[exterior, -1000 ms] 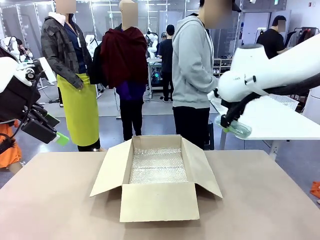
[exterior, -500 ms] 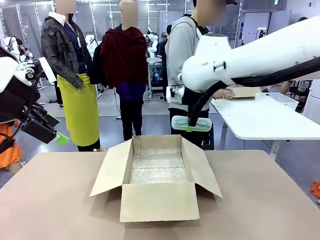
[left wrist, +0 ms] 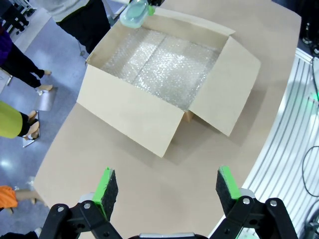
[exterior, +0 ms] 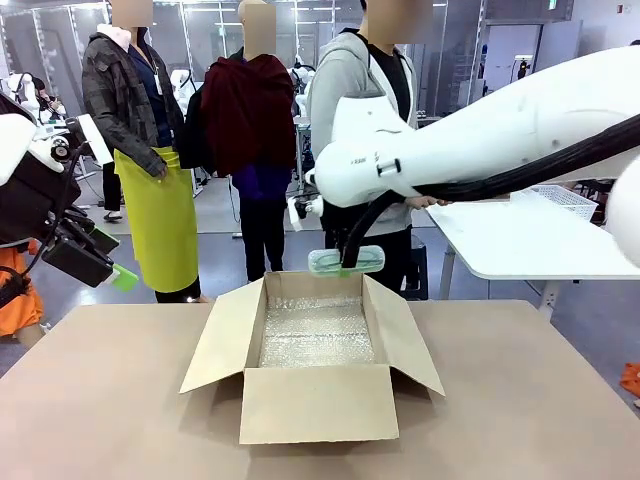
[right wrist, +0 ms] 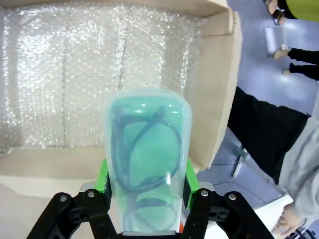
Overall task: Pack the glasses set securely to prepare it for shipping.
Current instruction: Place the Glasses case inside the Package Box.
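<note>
A: Entry. The right gripper (right wrist: 144, 181) is clamped on the mint-green glasses case (right wrist: 147, 144), green pads on its two long sides, spectacles visible through the shell. Where is it now?
B: In the air, just above the far rim of the open cardboard box (exterior: 315, 402). A second back the arm hung well off to the right, by the white side table (exterior: 520, 245); half a second back it was midway. So it has swung across in one sweep.
A: Touching the box?
B: Apart from it, as far as I can judge. The wrist camera looks down past the case onto the bubble wrap (right wrist: 55, 74) lining the floor. Nothing lies on the lining yet.
A: Left gripper (left wrist: 163, 185)?
B: Unchanged: jaws wide apart, empty, parked high off the left side of the table (exterior: 100, 400).
A: Meaning?
B: Transport is nearly done. My reading is that lowering and release come next. This is only the first item, so packing is at an early stage. Watch for the case clipping the far flap.
</note>
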Tool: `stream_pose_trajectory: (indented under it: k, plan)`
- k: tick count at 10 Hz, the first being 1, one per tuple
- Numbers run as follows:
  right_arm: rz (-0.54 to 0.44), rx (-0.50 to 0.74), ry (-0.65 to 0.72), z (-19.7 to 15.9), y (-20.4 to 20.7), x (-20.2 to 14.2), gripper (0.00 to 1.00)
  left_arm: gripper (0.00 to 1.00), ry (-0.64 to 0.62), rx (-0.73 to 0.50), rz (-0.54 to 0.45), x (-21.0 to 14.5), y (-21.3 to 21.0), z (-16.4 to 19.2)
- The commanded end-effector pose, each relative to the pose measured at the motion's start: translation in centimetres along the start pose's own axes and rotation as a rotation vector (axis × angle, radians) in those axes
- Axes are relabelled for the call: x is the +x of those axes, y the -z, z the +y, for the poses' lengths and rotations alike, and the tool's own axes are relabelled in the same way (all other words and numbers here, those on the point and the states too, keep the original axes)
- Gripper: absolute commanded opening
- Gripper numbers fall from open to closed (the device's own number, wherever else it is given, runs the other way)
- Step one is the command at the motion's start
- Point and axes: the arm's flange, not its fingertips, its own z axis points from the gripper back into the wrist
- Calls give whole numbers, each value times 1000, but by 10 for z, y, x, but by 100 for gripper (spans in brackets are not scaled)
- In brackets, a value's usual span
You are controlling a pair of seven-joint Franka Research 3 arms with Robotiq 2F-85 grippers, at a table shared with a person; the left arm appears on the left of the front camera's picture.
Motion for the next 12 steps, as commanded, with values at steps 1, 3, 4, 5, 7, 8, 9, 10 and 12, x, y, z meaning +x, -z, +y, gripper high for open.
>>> stream_pose_trajectory:
  k: [1,3,4,5,7,8,9,10,12]
  plan:
    - [13,53,16,-20,27,27,64,100,8,1,-1,-1,-1,1]
    - [25,83,24,-22,70,52,64,100,8,1,-1,-1,-1,1]
    - [47,110,17,-21,89,60,64,100,8,1,-1,-1,-1,1]
    - [54,129,22,-17,104,63,64,100,8,1,-1,-1,-1,1]
    - [59,145,51,-16,126,63,64,100,8,1,-1,-1,-1,1]
    - [57,162,58,-16,132,63,64,100,8,1,-1,-1,-1,1]
    - [58,160,56,-15,133,64,64,100,8,1,-1,-1,-1,1]
    - [55,168,59,-15,133,63,71,100,8,1,-1,-1,-1,1]
    - [46,170,80,-18,131,60,95,100,8,1,-1,-1,-1,1]
